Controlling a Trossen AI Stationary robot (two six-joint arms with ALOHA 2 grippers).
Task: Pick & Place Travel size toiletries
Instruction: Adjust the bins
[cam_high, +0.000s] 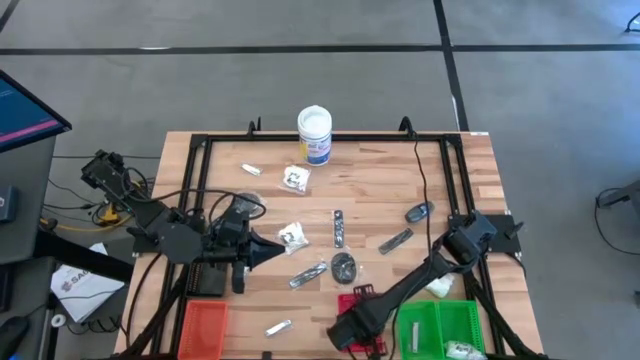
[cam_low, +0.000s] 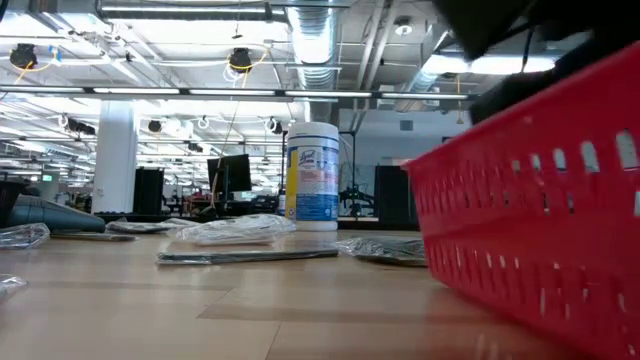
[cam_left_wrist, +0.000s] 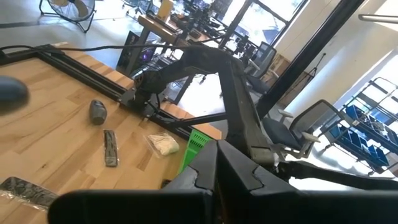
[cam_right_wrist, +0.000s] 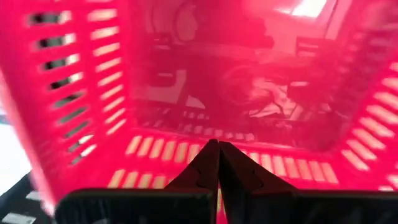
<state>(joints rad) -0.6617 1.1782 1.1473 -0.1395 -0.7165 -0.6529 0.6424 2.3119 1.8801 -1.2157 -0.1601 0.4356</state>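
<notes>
We see the right gripper (cam_high: 352, 335) low over the red tray (cam_high: 352, 303) at the front edge of the surface (cam_high: 370, 190), and its fingers (cam_right_wrist: 208, 165) are pressed together with nothing between them (the red walls fill its wrist view). The green tray (cam_high: 455, 322) sits just beside it, toward the front right corner, with a pale packet (cam_high: 462, 350) inside.

The left gripper (cam_high: 272, 247) waits near the left edge, and its fingers (cam_left_wrist: 239, 168) are pressed together too, holding nothing. The orange tray (cam_high: 204, 326) is at the front left corner.

The travel size toiletries (cam_high: 343, 266) lie spread over the middle of the surface: clear packets with white bits, a dark round disc, thin dark sticks and small silver packs. One more clear packet (cam_high: 438, 287) lies near the right edge.

A white tub (cam_high: 314, 136) with a blue label stands upright at the back edge.
</notes>
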